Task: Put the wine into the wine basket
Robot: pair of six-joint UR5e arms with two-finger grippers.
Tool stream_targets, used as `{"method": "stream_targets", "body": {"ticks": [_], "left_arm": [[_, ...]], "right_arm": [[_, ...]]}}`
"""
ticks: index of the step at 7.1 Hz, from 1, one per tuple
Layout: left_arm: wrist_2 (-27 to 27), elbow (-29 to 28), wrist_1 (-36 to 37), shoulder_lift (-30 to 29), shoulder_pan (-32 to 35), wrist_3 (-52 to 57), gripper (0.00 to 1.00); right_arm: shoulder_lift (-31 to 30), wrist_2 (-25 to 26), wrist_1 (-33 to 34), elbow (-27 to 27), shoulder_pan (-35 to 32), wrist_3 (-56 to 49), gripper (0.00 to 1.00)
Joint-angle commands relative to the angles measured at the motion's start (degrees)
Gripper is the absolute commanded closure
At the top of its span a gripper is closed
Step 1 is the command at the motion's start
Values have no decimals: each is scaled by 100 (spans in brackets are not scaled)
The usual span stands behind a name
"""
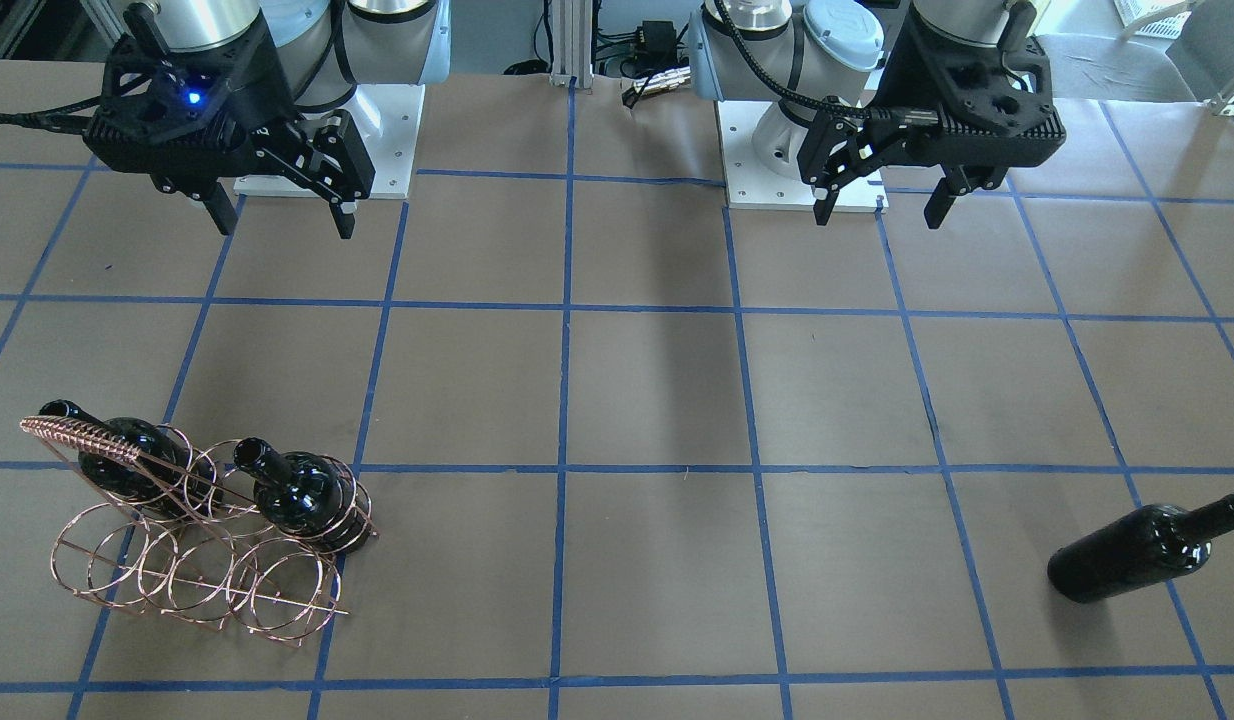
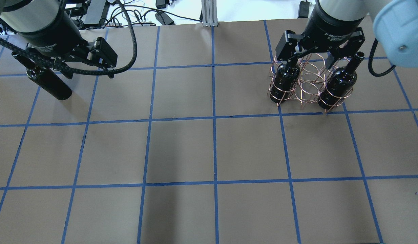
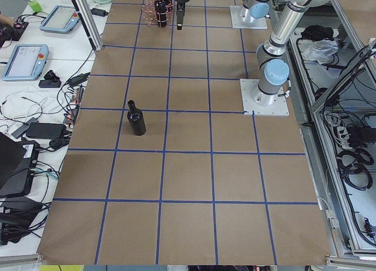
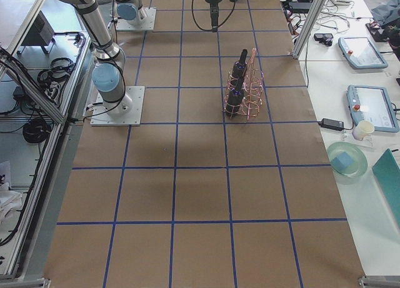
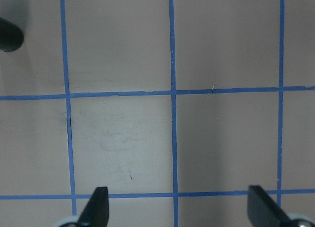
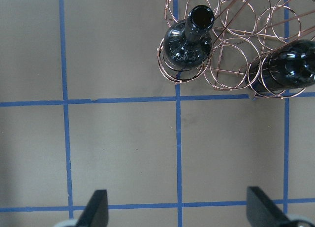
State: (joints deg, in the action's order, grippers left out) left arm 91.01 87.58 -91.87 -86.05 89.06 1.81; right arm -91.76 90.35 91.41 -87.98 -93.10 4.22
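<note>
Standing upright, neck up, the wine sits far out on the left, beyond my left gripper, the nearer one. It and my right gripper hang wide open, empty. I see the wine basket far right.

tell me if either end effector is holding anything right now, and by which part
Nothing is held. The left end effector and the right end effector are both open and empty; the wine stands untouched on the table.

black wine upright, wine basket well apart
</note>
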Motion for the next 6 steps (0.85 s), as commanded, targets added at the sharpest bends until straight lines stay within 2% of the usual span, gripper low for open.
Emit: {"method": "stream_targets", "body": {"ticks": [1, 6], "left_arm": [[13, 5, -41, 26, 14, -48, 0], [-13, 5, -209, 27, -3, -49, 0]], "right_arm": [[0, 0, 0, 0, 2, 0, 0], [-9, -9, 0, -18, -7, 9, 0]]}}
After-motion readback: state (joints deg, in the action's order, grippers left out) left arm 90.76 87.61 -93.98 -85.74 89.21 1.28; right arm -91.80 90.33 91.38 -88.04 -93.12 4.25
